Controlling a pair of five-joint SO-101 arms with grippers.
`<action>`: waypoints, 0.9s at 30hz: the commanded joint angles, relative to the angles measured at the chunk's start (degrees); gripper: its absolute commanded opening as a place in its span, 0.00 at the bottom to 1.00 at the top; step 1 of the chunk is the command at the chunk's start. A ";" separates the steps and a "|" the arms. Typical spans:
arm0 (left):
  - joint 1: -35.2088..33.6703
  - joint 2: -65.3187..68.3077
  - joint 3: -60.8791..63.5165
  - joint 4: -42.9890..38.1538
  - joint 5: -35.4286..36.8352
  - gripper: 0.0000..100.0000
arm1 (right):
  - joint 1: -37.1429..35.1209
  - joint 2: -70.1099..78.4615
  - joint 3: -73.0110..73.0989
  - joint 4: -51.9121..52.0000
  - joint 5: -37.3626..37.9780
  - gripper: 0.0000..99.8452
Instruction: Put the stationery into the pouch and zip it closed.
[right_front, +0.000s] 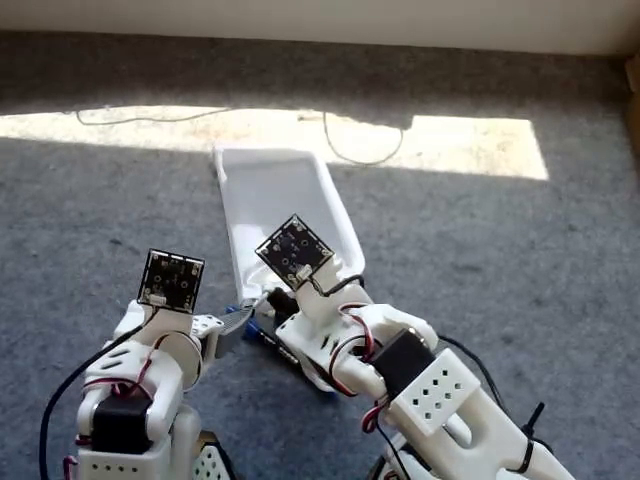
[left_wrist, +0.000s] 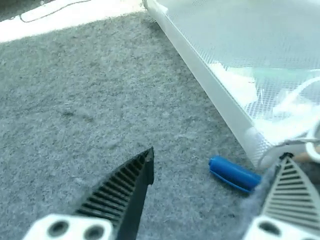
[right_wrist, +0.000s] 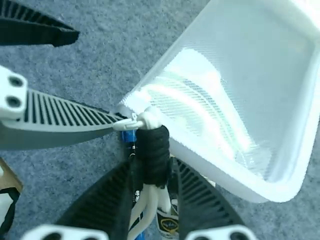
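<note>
The white mesh pouch (right_front: 285, 205) lies on grey carpet, its near end between my two arms. My right gripper (right_wrist: 154, 161) is shut on the black-wrapped zip pull (right_wrist: 152, 147) at the pouch's (right_wrist: 240, 100) near corner. A blue pen (left_wrist: 233, 174) lies on the carpet just outside that corner, partly under the right arm (right_front: 262, 335). My left gripper (left_wrist: 218, 154) is open and straddles the pen's capped end. Its pale finger (right_wrist: 65, 120) touches the pouch's corner beside the white zip slider (right_wrist: 131, 123). Pale items (left_wrist: 235, 82) show faintly through the mesh.
A thin cable (right_front: 350, 152) loops on the carpet behind the pouch's far end, inside a sunlit strip (right_front: 130, 125). Open carpet (left_wrist: 85, 100) stretches away on the pouch's left side.
</note>
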 joint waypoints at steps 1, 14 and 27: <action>0.84 -0.13 3.30 -6.33 0.35 0.35 | 0.75 -2.15 -1.01 -1.54 -0.44 0.02; -3.74 -0.13 3.03 -8.09 0.70 0.35 | 0.48 -2.15 -0.66 -0.31 -0.09 0.02; -3.38 -0.13 2.95 -8.09 0.79 0.35 | 0.40 -1.63 -0.57 -0.22 0.00 0.02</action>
